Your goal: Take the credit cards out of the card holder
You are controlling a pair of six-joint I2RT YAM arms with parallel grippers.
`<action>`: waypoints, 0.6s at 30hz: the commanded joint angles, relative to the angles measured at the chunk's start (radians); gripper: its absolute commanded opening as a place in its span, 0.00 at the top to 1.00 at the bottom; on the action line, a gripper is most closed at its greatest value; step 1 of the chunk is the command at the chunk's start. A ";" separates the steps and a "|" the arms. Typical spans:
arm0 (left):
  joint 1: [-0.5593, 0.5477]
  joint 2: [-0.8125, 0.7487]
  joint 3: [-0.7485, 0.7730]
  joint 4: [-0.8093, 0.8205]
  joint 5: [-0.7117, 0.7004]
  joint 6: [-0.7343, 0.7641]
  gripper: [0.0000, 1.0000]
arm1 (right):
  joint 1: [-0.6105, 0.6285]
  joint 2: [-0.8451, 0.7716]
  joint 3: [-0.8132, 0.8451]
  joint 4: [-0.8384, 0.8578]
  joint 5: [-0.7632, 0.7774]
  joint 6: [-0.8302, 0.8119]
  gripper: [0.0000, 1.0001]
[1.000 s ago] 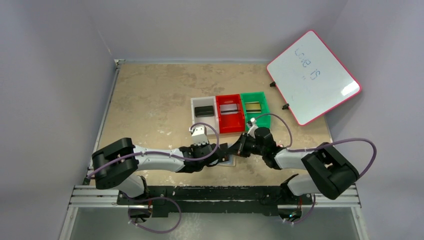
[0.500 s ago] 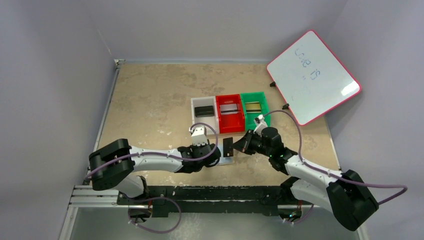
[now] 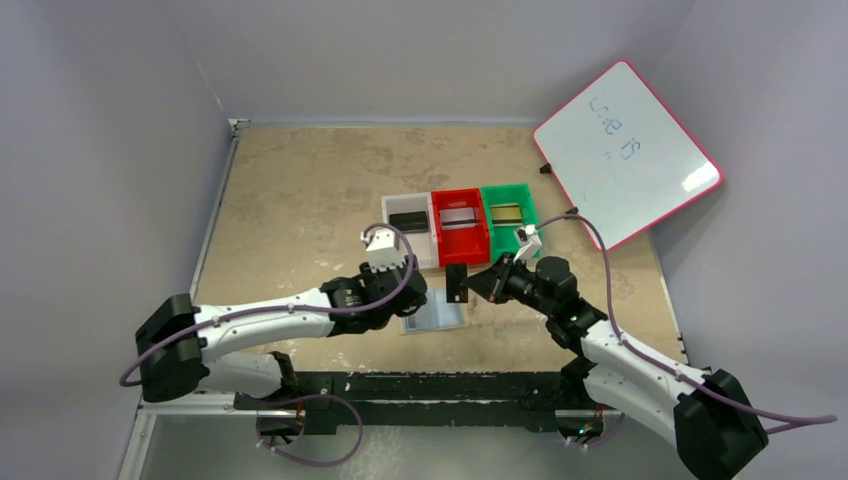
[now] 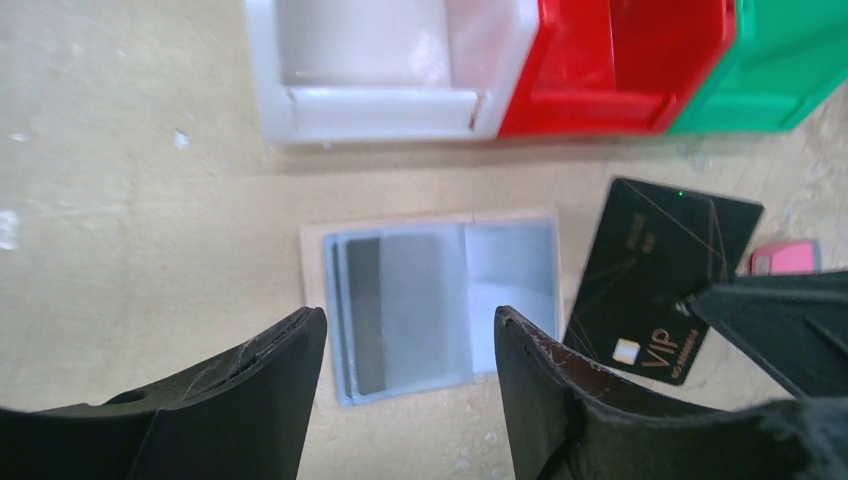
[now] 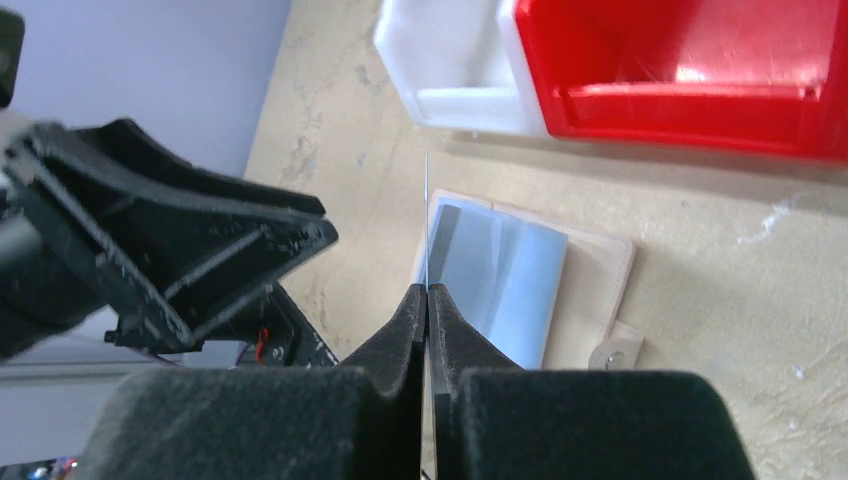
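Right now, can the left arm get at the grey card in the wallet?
Probably yes. The left fingers stand open above the wallet, and the grey card lies uncovered in its pocket below them. The right fingers hold the black card off to one side, not over that pocket.

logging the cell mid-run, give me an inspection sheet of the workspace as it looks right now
surface: beige speckled table, no spills seen
job's things: card holder lies open on the table, grey card in a pocket; black card held beside it; binned cards, one per bin
clutter: white bin, red bin, green bin in a row; small pink block by the black card
grippers: left gripper open, empty, over the card holder; right gripper shut on the black card
cables: purple cable loops off each wrist
surroundings: pink-framed whiteboard far right; grey walls
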 commanded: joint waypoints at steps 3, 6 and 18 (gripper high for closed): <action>0.161 -0.160 -0.019 -0.078 0.031 0.115 0.34 | 0.000 -0.076 -0.003 0.149 -0.036 -0.082 1.00; 0.253 -0.196 0.004 -0.140 0.070 0.179 0.33 | 0.003 -0.104 0.013 0.146 -0.027 -0.155 1.00; 0.619 -0.252 0.069 -0.293 0.019 0.355 0.30 | 0.136 0.032 0.221 0.086 0.097 -0.639 1.00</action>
